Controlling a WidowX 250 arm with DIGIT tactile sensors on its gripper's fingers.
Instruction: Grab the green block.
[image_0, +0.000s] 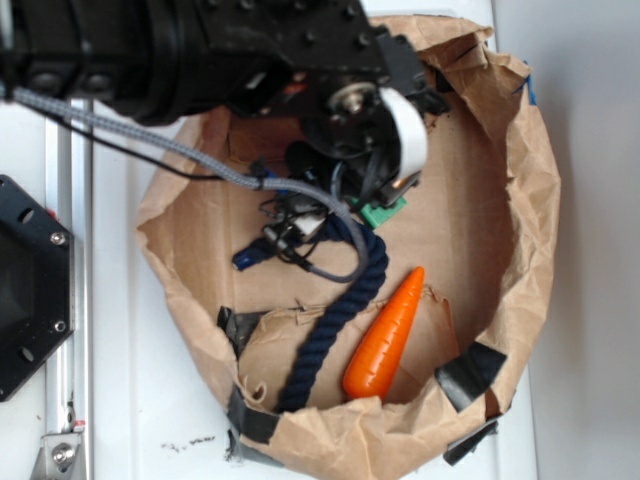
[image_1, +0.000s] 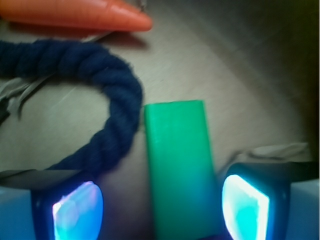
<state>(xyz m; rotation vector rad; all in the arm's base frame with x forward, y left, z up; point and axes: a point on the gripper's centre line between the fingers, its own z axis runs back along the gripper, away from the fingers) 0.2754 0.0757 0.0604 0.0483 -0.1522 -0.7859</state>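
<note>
The green block lies flat on the brown paper floor, running lengthwise between my two glowing fingertips. Gaps show on both sides of it, wider on the left, so the gripper is open and straddles the block without touching it. In the exterior view only a small green corner of the block shows under the black arm, and the gripper hangs low over it, inside the bag.
A dark blue rope curls right beside the block's left edge and passes the left finger. An orange carrot lies at the front of the paper bag. Black cables trail from the arm.
</note>
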